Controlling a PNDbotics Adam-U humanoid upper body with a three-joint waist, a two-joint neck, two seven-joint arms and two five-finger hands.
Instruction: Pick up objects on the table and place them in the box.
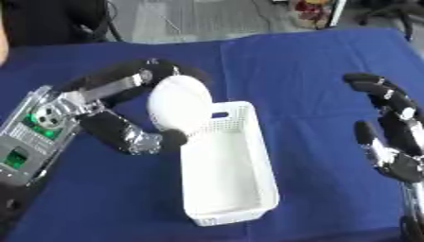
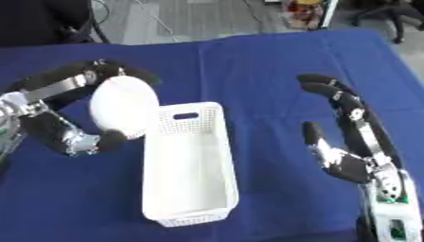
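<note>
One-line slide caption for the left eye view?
Left hand holds a white ball over the white box.

White ball (image 1: 178, 103), white perforated box (image 1: 236, 177), blue tablecloth (image 1: 314, 85), blk hands.

White round ball held over empty white box (image 1: 228, 175).

A blue cloth (image 1: 314, 90) covers the table.
</note>
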